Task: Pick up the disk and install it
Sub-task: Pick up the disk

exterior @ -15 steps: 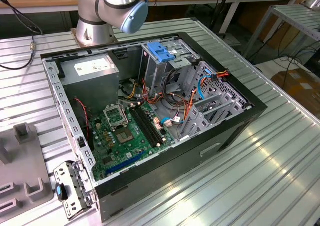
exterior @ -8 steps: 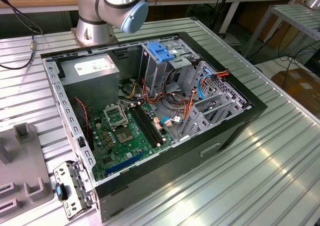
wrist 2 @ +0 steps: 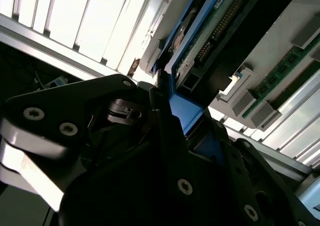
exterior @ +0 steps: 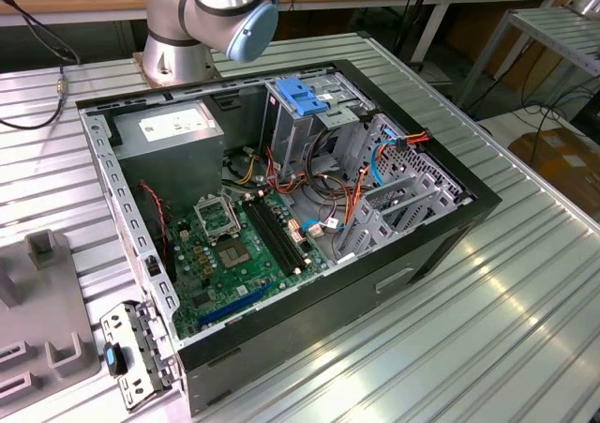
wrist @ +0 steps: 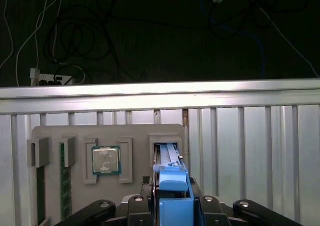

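Note:
In the first wrist view the disk [wrist: 169, 158] stands on edge in a slot of a grey fixture [wrist: 80, 136], and its blue side rail runs up between my fingers. My gripper [wrist: 172, 188] sits over the disk's near end, with the black fingers pressed on either side of the rail. In the second wrist view the disk [wrist 2: 220, 30] shows its dark underside and green circuit board, and my gripper [wrist 2: 167, 103] is shut on its blue rail. The open computer case [exterior: 450, 245] lies on the table, with the drive cage with a blue top [exterior: 302, 99] at its back.
The fixture also holds a processor chip [wrist: 106, 161] and memory sticks [wrist: 62, 181]. In the exterior view part of the fixture [exterior: 42, 301] lies at the left edge. A grey power-supply box [exterior: 173, 132], a motherboard [exterior: 234, 245] and loose cables fill the case. The arm's base [exterior: 202, 20] stands behind it.

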Controlling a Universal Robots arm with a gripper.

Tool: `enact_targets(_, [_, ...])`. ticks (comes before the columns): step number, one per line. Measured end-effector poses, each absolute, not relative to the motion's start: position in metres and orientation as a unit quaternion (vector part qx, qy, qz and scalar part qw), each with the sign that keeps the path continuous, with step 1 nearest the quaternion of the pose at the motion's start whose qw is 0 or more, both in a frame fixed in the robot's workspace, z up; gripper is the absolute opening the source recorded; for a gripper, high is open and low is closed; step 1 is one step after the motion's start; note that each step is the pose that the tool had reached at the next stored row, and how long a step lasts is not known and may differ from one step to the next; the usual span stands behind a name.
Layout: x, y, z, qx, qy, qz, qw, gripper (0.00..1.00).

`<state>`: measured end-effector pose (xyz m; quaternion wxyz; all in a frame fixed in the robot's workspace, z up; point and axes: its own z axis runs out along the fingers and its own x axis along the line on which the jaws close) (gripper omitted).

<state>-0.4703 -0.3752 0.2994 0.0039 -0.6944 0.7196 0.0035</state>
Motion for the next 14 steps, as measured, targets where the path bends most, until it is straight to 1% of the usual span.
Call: enact_targets(14, [-0.47,-0.375,0.319,-0.694,0.72,0.003,0.004,0.37])
